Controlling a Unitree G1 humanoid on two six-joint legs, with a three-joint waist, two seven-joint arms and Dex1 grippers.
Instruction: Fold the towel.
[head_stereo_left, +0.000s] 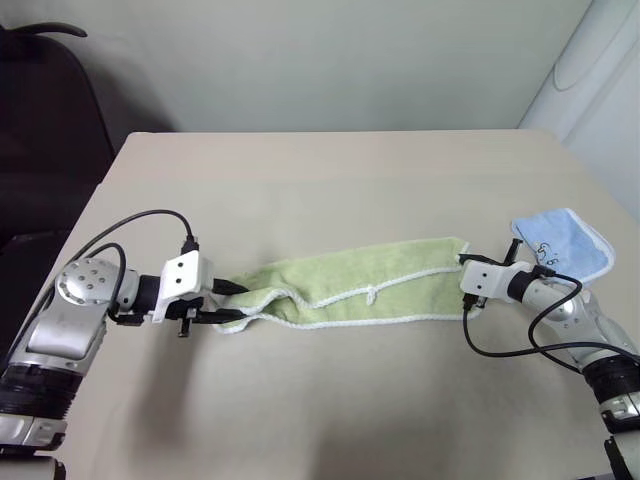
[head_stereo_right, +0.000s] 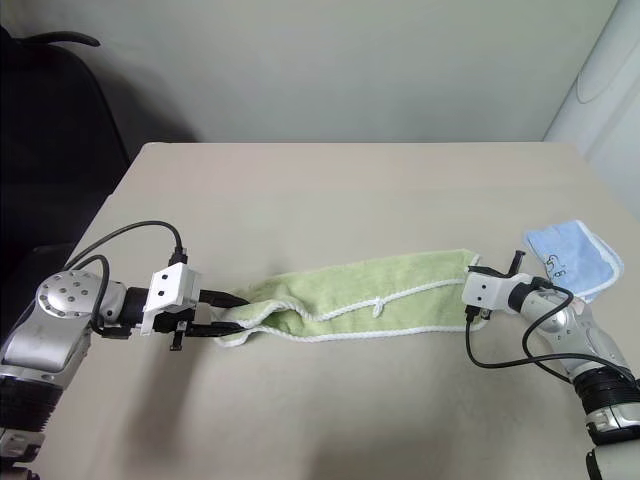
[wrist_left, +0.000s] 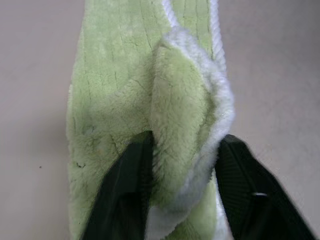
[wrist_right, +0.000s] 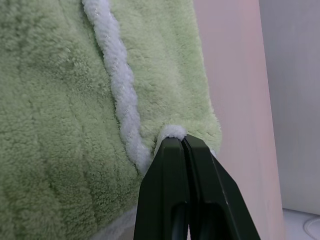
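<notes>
The towel (head_stereo_left: 350, 285) is stretched lengthwise across the tabletop (head_stereo_left: 330, 180), its ends pointing at the left and right edges. Its bunched left end is between the left gripper's closing jaws, its right corner gripped by the closed right gripper (head_stereo_left: 466, 290).

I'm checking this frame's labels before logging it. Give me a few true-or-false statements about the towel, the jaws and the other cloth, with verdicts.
1. The green towel is stretched between the two grippers. True.
2. The right gripper has its jaws wide open above the towel. False: they are shut on the towel's corner edging.
3. The left gripper has a bunched towel end between its jaws. True.
4. The blue cloth lies on top of the green towel. False: it lies apart, on the table by the right arm.
5. The towel hangs off the table edge. False: it lies on the tabletop.
</notes>
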